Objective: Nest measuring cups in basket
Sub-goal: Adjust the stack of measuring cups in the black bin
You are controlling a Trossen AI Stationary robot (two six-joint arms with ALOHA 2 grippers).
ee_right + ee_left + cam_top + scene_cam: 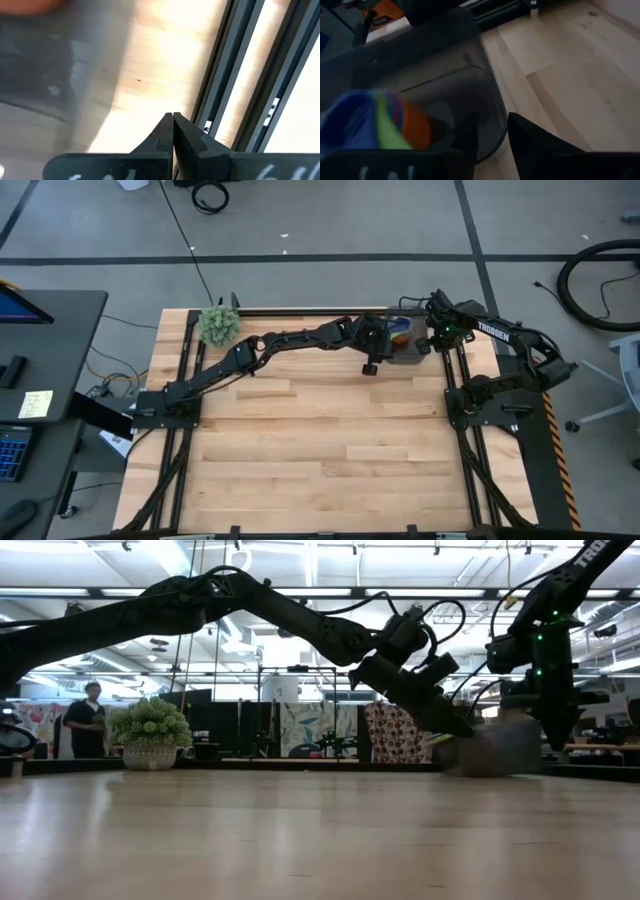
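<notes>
High view, left gripper (385, 340): reached across the far side of the table, placed at the near-left edge of the basket (412, 352).
Left gripper fingers: one dark finger (545, 150) is seen outside the basket wall; the two are partly open, but whether they are closing cannot be told.
Measuring cups (380, 125): a nested stack, blue outermost with yellow-green, red and orange inside, is seen lying within the basket; whether it is touched by the left gripper cannot be told.
Basket: dark grey, set on the table (320, 450) at the far right, beside the right arm's black frame rails (250, 75).
Right gripper (173, 122): pressed together with nothing between the fingertips, held just beside the basket's right side, over bare wood and the rails.
Low view: the left gripper is angled downward to the basket's left side (495, 750), and the right arm comes down at its right.
Plant ball (219, 324): fuzzy green, placed at the far left corner, well apart from the basket.
Background: a person (88, 720) is seen standing beyond the table.
</notes>
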